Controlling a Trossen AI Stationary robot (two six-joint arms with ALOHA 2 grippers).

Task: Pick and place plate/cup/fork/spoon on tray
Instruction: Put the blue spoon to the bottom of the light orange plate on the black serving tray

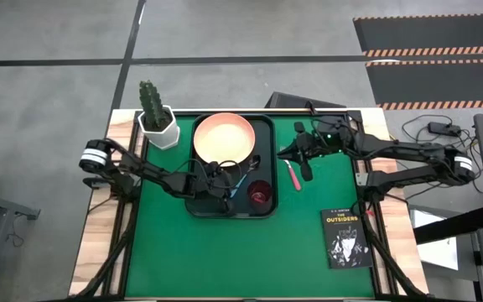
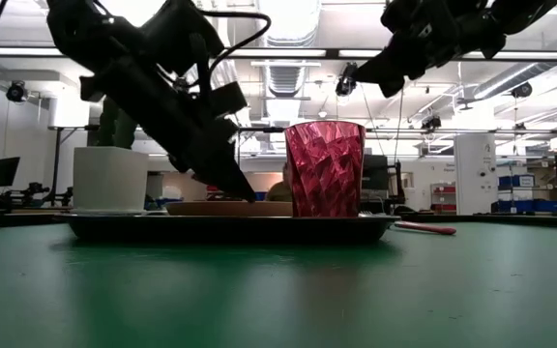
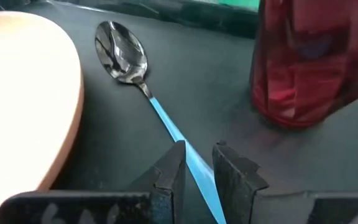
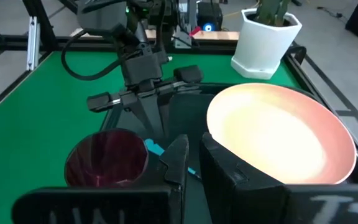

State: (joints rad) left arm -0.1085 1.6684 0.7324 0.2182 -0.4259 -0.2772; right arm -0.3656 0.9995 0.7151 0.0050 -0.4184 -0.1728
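Tray (image 1: 198,205): dark, on the green table (image 1: 225,260), holding plate, cup and spoon.
Plate (image 1: 223,139): salmon-pink, lying flat in the tray's far half, next to the cactus pot (image 1: 159,127) that stands outside the tray's far left corner.
Cup (image 1: 260,195): dark red, upright in the tray's near right corner, apart from the plate.
Spoon (image 3: 143,87): on the tray floor between plate and cup, bowl pointing away from the left gripper, blue handle running back between that gripper's fingers.
Fork (image 1: 293,175): pink handle, lying on the table just right of the tray, outside it.
Left gripper (image 3: 197,167): low over the tray's near middle, fingers narrow on either side of the spoon handle and not yet closed on it; the spoon's bowl rests on the tray.
Right gripper (image 1: 290,153): raised above the table at the tray's right edge, above the fork and clear of it; fingers nearly together, holding nothing.
Book (image 1: 345,238): black, flat on the table's near right, well apart from the tray.
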